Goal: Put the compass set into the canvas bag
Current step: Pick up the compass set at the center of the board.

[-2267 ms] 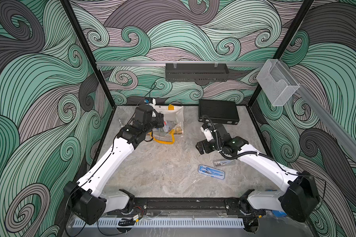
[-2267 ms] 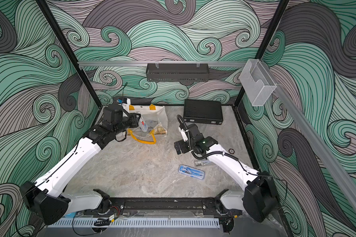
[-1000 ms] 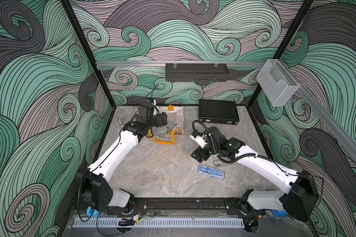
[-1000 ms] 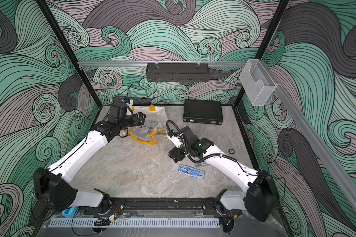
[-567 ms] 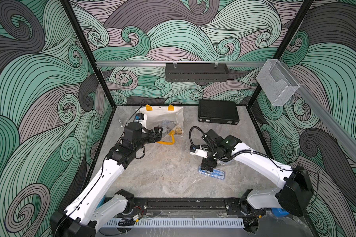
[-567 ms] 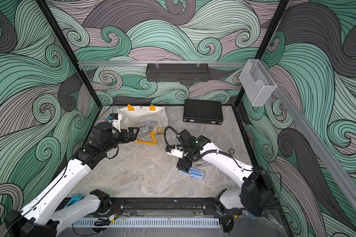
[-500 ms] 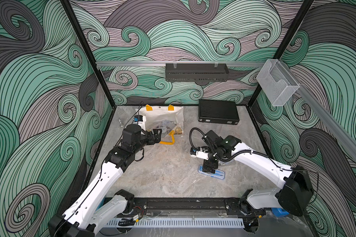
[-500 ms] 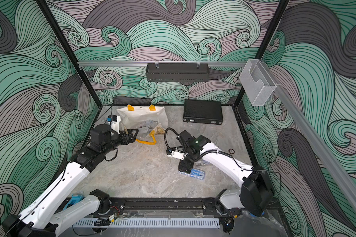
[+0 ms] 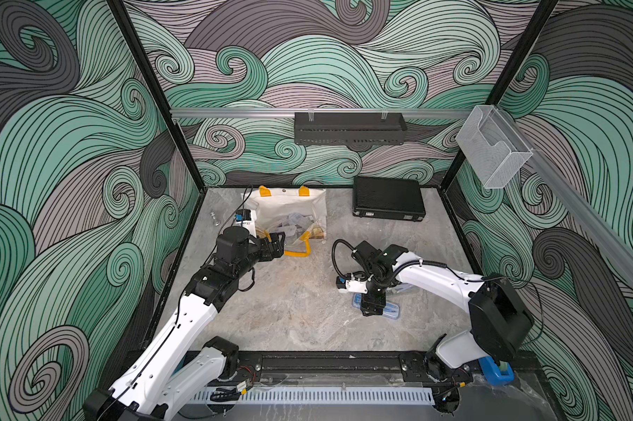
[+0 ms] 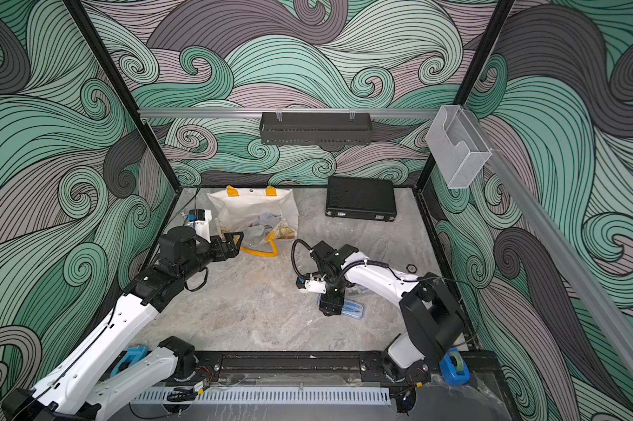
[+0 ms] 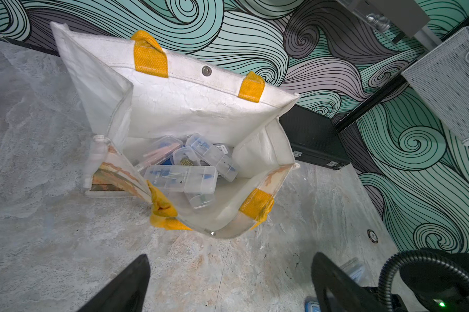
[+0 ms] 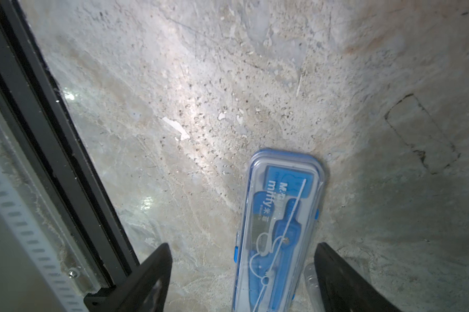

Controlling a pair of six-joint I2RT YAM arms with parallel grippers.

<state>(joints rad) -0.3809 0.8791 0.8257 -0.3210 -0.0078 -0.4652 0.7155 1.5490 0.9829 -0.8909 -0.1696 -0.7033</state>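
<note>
Between the spread jaws of the right gripper (image 12: 242, 251), newly lowered and not yet closed: blue compass set (image 12: 279, 216), flat on table (image 12: 200, 81), ungripped; left gripper (image 11: 230, 259), open and empty, backed off canvas bag (image 11: 200, 108) just ahead; grasp pending

One canvas bag (image 9: 289, 204) holding at least four clear cases (image 11: 180, 179), one black hard case (image 9: 387, 198), one blue compass set (image 12: 279, 216)
</note>
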